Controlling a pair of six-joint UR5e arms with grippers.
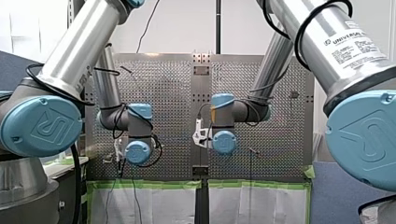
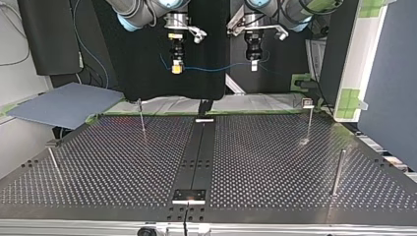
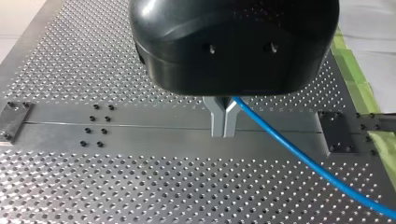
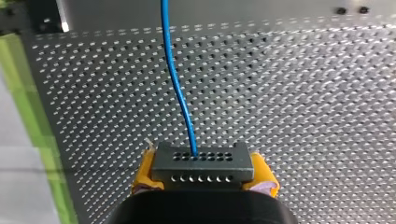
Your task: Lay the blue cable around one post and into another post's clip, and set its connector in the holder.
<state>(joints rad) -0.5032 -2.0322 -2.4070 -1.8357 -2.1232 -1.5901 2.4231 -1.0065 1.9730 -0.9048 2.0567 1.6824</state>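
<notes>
My right gripper (image 4: 201,179) has its yellow pads (image 4: 144,179) shut on a grey connector (image 4: 201,161) with rows of small holes. The blue cable (image 4: 176,79) leaves the connector's face and runs ahead over the perforated table. My left gripper (image 3: 223,133) has its metal fingers shut on the cable (image 3: 299,151), which trails off to one side. In the top view both grippers hang high above the table's far edge, my right gripper (image 2: 177,68) at the left and my left gripper (image 2: 253,64) at the right. The cable (image 2: 214,68) sags between them.
Thin posts stand on the perforated table (image 2: 275,157): one at far left (image 2: 142,118), one at far right (image 2: 309,123) with a small clip on top, one near right (image 2: 338,172), one near left (image 2: 53,160). A dark centre rail (image 2: 196,157) carries a bracket (image 2: 189,195) near the front edge.
</notes>
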